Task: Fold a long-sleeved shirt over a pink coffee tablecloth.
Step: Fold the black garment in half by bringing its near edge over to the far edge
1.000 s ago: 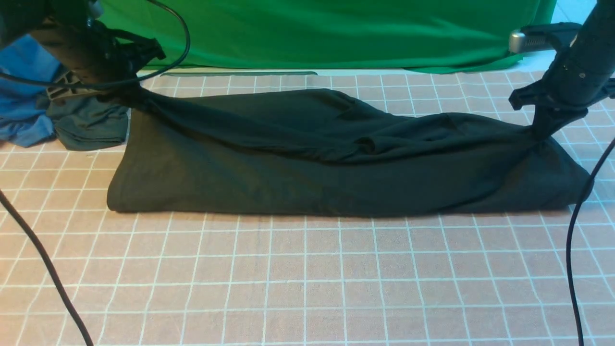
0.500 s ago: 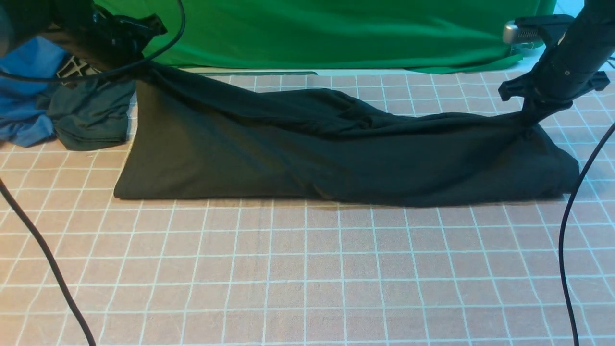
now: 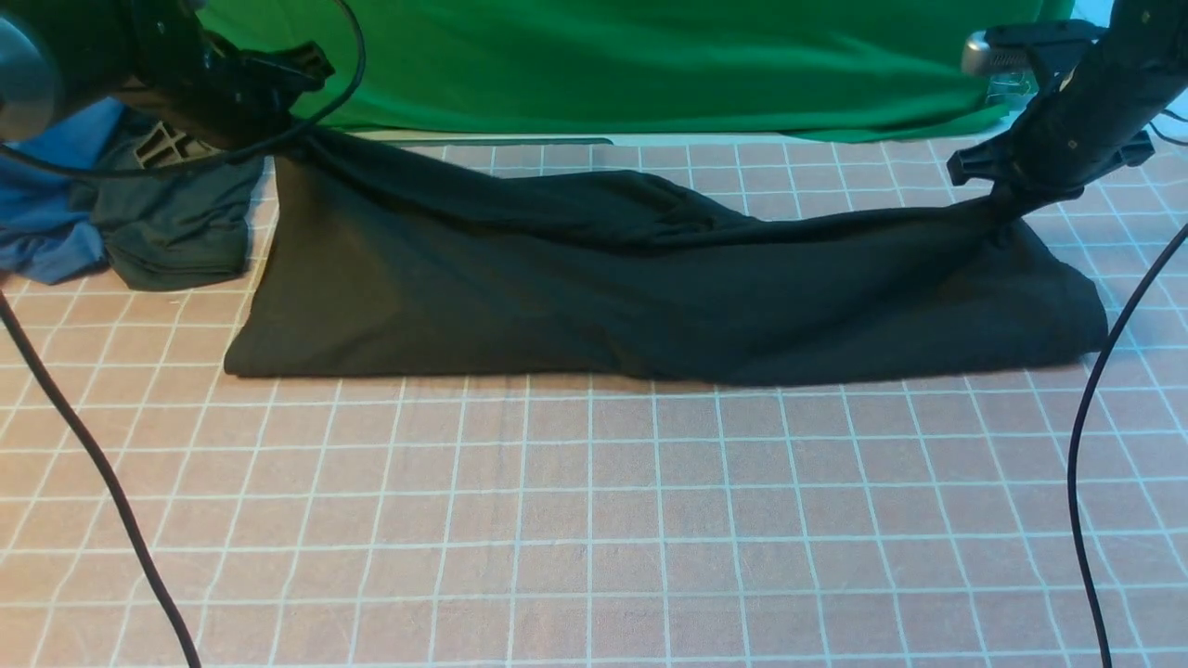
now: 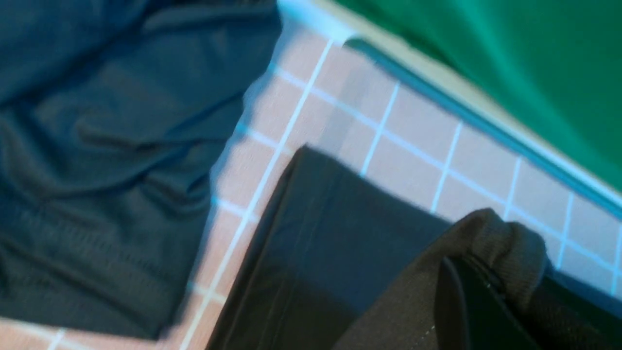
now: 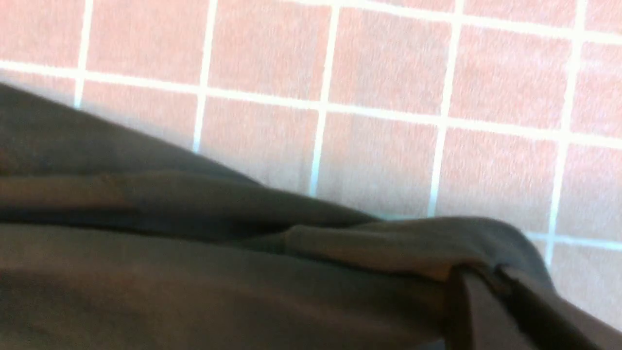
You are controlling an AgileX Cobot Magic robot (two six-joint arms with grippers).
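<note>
Black long-sleeved shirt (image 3: 594, 288): my left gripper (image 3: 278, 147), right gripper (image 3: 1007, 199) clamp corners, moved farther back (near edge dragged back over pink coffee tablecloth (image 3: 594, 520)); fold advancing.

A pink tablecloth (image 3: 594, 520) with a thin white grid covers the whole surface. A black shirt (image 3: 557, 288) lies across its far half, the near edge flat on the cloth and both far corners raised off it. At far left, a smaller dark garment (image 3: 176, 232) and a blue garment (image 3: 46, 241) lie crumpled together. A green cloth (image 3: 650, 65) runs along the back edge.
</note>
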